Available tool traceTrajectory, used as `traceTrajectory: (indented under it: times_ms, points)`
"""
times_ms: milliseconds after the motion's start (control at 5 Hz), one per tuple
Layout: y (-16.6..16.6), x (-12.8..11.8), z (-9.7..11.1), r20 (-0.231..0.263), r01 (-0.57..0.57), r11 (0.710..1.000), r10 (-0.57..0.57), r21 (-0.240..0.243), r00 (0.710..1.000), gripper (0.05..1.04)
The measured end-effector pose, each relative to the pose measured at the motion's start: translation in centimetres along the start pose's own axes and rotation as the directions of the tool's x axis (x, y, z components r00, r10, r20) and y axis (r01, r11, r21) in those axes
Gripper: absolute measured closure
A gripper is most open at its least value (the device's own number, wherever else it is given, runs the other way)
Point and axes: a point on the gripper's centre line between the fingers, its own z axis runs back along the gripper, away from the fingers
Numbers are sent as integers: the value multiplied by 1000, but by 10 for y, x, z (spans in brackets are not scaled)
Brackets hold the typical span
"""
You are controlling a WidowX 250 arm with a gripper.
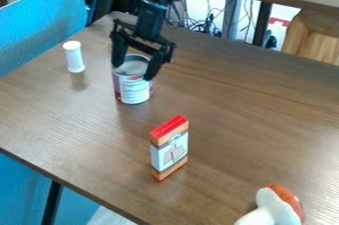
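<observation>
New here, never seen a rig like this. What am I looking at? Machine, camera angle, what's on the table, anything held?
It's one black robot arm with a two-finger gripper at its end. The single picture comes from a fixed camera looking down at a slant; the arm enters from the top edge.

On the brown table: an upright can under the gripper, a white bottle standing to its left in the picture, a red-topped box standing nearer the camera, and a white and orange-brown object cut off by the bottom edge.

The gripper is down at the can's top. Whether it has hold of the can, I can't tell.
</observation>
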Motion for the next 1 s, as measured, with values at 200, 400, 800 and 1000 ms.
traceTrajectory:
  times_ms: [200,400,800,1000]
  points:
    - [-2,0,5,49,37,999,-36,-35,998,82]
    - [-21,-11,22,173,173,969,-143,-175,975,82]
    - [-44,-67,43,205,310,915,-262,-256,943,82]
    - [-54,-83,46,215,333,914,-285,-234,934,82]
